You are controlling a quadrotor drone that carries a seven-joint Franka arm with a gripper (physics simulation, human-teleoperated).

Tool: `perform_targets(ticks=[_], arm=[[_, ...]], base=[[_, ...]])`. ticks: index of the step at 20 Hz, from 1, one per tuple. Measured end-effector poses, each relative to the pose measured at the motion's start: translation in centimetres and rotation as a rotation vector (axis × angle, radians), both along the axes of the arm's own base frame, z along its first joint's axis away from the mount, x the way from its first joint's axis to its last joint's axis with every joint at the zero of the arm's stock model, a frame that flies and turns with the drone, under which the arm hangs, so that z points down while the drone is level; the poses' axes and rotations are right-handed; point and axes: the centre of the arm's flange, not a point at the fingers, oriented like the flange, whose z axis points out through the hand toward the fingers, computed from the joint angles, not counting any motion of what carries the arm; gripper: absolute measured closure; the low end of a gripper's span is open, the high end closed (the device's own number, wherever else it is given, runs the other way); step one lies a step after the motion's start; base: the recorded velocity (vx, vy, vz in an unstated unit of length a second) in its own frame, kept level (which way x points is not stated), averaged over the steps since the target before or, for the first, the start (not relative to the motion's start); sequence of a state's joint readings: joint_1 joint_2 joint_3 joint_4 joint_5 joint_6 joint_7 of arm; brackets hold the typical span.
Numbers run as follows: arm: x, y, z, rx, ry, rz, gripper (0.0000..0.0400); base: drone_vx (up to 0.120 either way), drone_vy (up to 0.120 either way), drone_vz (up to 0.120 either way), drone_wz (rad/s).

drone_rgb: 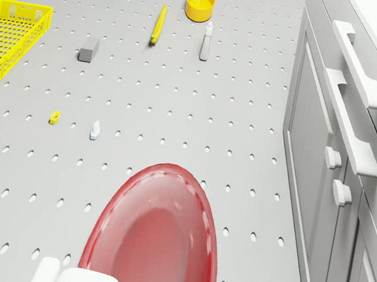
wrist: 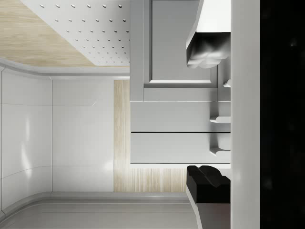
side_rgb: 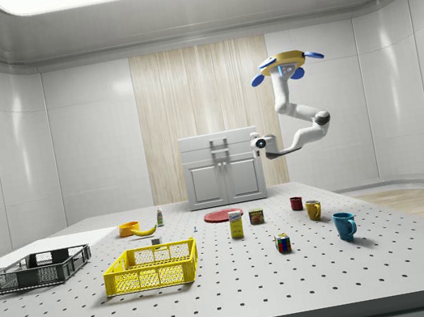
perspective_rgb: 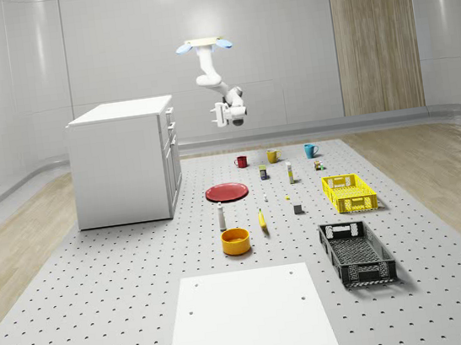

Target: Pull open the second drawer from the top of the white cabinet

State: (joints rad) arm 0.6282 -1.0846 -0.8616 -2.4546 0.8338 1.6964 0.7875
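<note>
The white cabinet [perspective_rgb: 125,162] stands left of centre in the whole-scene view, its drawers shut. The drone [perspective_rgb: 204,46] hovers beside it, its gripper [perspective_rgb: 225,114] wide open and empty, apart from the cabinet's front. This looks like the approach; next it should close in on the second drawer's handle [drone_rgb: 350,139].

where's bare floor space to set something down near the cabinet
Free: between the red plate and white cabinet; also between the orange bowl and white board. Crowded: the mugs and small items beside the yellow crate.
</note>
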Motion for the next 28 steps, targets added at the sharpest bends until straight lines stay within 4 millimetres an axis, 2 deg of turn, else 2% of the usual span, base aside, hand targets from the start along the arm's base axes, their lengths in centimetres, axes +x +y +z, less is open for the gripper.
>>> perform_targets(ticks=[28], arm=[[0.00, 0.00, -0.01, 0.000, 0.000, 0.000, 0.0100]], base=[[0.120, -0.120, 0.000, 0.000]])
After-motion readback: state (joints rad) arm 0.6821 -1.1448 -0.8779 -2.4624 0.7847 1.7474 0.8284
